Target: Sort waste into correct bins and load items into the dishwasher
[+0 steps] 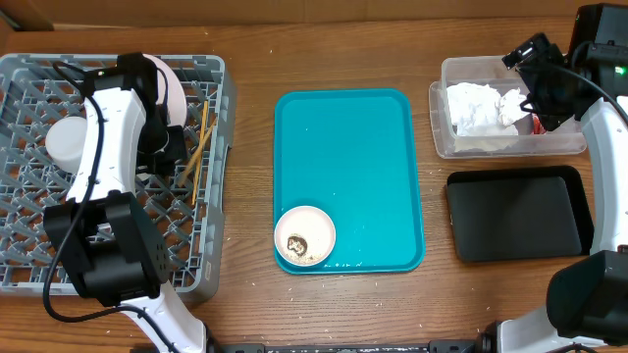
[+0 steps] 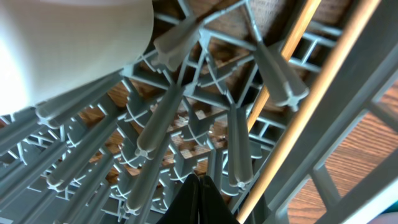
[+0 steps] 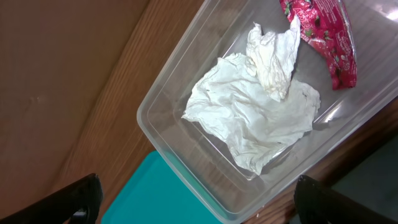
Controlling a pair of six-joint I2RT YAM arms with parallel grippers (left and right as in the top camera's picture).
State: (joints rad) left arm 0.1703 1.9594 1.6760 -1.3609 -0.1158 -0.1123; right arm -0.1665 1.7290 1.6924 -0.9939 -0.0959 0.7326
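The grey dishwasher rack (image 1: 20,196) at the left holds a white bowl (image 1: 67,142), a white plate (image 1: 175,90) and the wooden chopsticks (image 1: 199,147). My left gripper (image 1: 173,152) is low inside the rack, shut with nothing in it; its black fingertips (image 2: 199,199) press together among the grey tines, beside the chopsticks (image 2: 292,56). My right gripper (image 1: 535,98) hangs open and empty over the clear tub (image 1: 444,108). White napkins (image 3: 255,118) and a red wrapper (image 3: 326,37) lie in that tub. A white bowl (image 1: 305,235) with food scraps sits on the teal tray (image 1: 348,147).
The black tray (image 1: 515,214) lies in front of the clear tub at the right. Bare wooden table separates the rack, teal tray and bins. The left arm's base stands at the rack's front edge. A white dish (image 2: 74,43) leans just beside my left fingers.
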